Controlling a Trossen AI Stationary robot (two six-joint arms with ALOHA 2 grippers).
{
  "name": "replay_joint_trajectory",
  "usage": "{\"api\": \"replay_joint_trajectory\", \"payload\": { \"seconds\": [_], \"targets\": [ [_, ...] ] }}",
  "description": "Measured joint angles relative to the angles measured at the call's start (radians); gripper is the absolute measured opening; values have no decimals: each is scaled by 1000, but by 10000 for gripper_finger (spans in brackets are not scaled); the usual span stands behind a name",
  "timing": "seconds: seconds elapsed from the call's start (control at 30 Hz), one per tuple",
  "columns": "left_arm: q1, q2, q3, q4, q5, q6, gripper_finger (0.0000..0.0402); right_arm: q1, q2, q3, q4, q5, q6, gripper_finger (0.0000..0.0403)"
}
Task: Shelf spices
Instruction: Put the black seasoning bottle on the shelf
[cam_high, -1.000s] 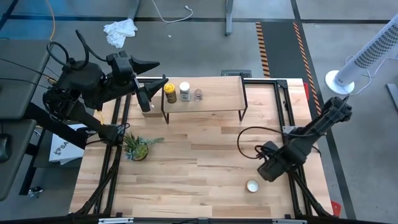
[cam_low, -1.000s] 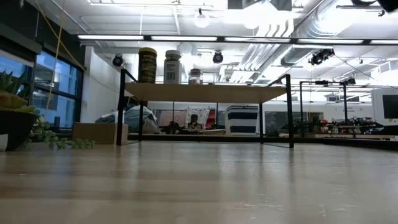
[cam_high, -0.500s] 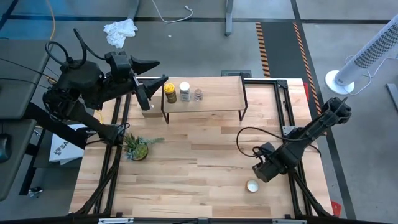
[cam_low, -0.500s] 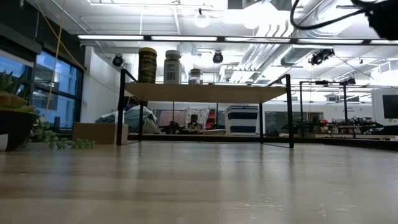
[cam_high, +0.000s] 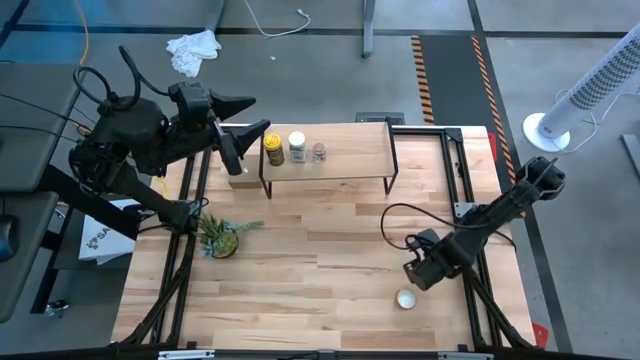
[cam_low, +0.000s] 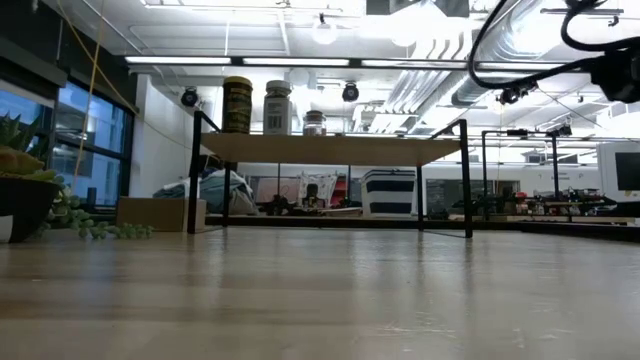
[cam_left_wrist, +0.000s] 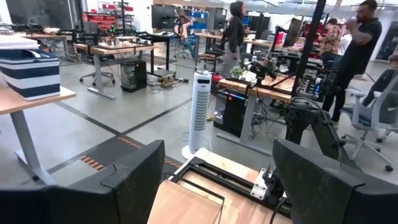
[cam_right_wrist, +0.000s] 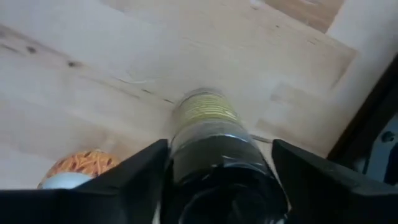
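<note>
The shelf (cam_high: 330, 160) (cam_low: 330, 148) stands at the table's far side. On its plank, toward its left end, stand the mustard-yellow jar (cam_high: 273, 150) (cam_low: 237, 105), the white-capped jar (cam_high: 297, 148) (cam_low: 277, 108) and the tiny clear pinkish jar (cam_high: 319, 152) (cam_low: 314, 122). My left gripper (cam_high: 255, 135) (cam_left_wrist: 217, 180) hangs open just left of the shelf, above the table. My right gripper (cam_high: 415, 272) (cam_right_wrist: 217, 180) is over the table's near right part, shut on the dark jar (cam_right_wrist: 208, 137). The gripper hides that jar in the high view. My right gripper pinches the dark jar between its two fingers (cam_right_wrist: 140, 177) at the jar's dark body (cam_right_wrist: 186, 158). The jar lies along the fingers, its yellowish end (cam_right_wrist: 205, 109) pointing away from the wrist. The fingers slant down from above, and the jar stands on the table.
The flat white tin (cam_high: 405, 299) (cam_right_wrist: 68, 174) lies on the table just near of my right gripper. A potted plant (cam_high: 220, 238) and a tan cardboard box (cam_high: 238, 178) (cam_low: 160, 213) sit at the left. The table's middle is bare wood. People stand in the room beyond.
My right gripper has come down over the dark jar, barely moving across the table. Its arm and cable have come farther into the low view's upper right corner.
</note>
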Motion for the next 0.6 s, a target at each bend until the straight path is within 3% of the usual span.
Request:
{"api": "replay_joint_trajectory", "payload": {
  "seconds": [0.13, 0.3, 0.4, 0.6],
  "targets": [
    [0, 0, 0, -1, -15, 0, 296, -28, -2, 2, 3, -6, -61, 197],
    [0, 0, 0, 0, -22, 1, 296, -95, -16, 115, -46, -27, -245, 188],
    [0, 0, 0, 0, -44, 2, 296, -166, -22, 264, -148, 68, -379, 188],
    [0, 0, 0, 1, -49, 10, 296, -415, -23, 612, -263, 373, -724, 188]
  ]
}}
